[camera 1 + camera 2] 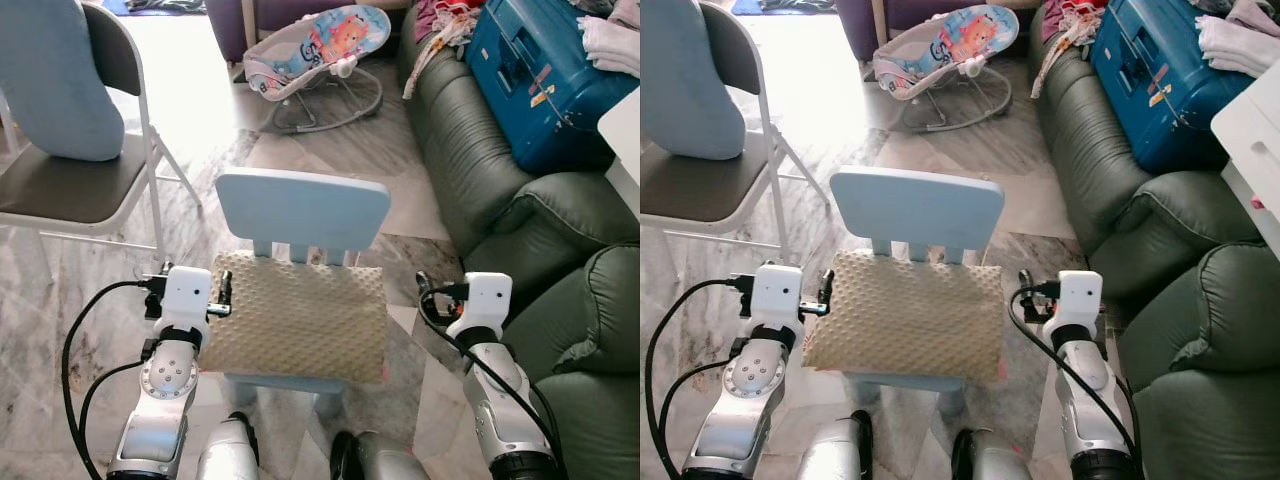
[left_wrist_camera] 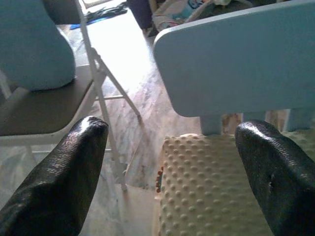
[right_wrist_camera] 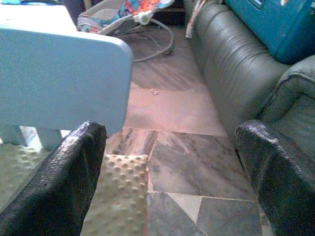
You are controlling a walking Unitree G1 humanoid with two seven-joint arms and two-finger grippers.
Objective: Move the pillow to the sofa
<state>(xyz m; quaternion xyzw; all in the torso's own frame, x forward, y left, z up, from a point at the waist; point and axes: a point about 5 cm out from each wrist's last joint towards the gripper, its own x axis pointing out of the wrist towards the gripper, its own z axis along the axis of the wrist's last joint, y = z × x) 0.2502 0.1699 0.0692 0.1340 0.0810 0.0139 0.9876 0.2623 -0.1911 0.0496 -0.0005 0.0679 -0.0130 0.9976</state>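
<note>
Pillow (image 1: 297,316) lies between the two open grippers.

No readable text; tags on blue suitcase (image 1: 545,75) too small.

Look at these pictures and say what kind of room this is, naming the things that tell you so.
Most likely a home living room. A dark green leather sofa runs along one side, a baby bouncer stands on the marble floor, and a small blue child's chair holds a beige pillow.
</note>
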